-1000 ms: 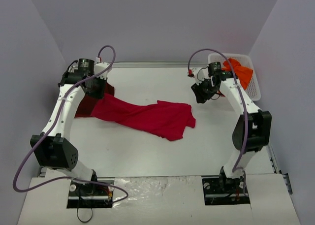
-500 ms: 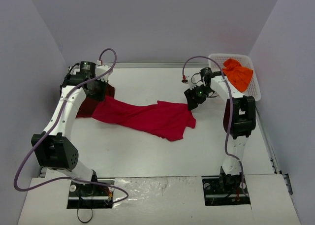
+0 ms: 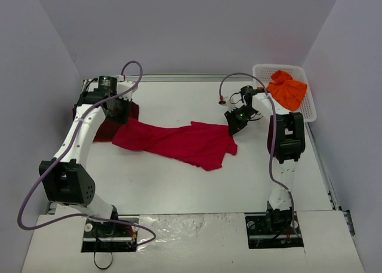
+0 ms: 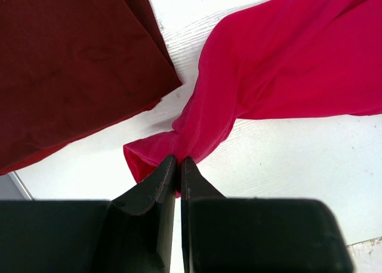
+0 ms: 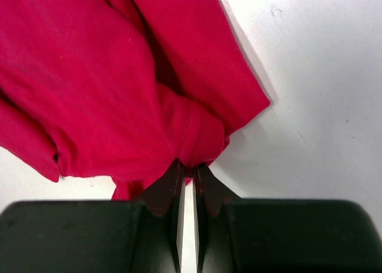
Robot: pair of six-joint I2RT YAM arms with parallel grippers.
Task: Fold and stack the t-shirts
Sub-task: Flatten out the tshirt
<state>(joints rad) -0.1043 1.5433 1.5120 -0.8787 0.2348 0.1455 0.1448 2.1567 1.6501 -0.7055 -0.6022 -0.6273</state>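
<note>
The bright red t-shirt (image 3: 179, 143) lies stretched and rumpled across the middle of the table. My left gripper (image 3: 123, 122) is shut on its left end; in the left wrist view the jaws (image 4: 179, 160) pinch a bunched corner of the red t-shirt (image 4: 280, 64). My right gripper (image 3: 234, 127) is shut on the right end, its tips (image 5: 189, 166) nipping a hem fold of the red t-shirt (image 5: 107, 76). The folded dark maroon t-shirt (image 3: 102, 129) (image 4: 71, 64) lies flat at the far left, partly under the left arm. The orange t-shirt (image 3: 287, 89) sits crumpled in the basket.
A white lattice basket (image 3: 308, 110) stands at the back right corner, against the right wall. Walls close in the table on the left, back and right. Bare white tabletop (image 3: 191, 189) lies between the red t-shirt and the arm bases.
My right gripper has swung left from near the basket down to the red t-shirt's right end and closed on it. The left gripper has kept its hold and barely moved.
</note>
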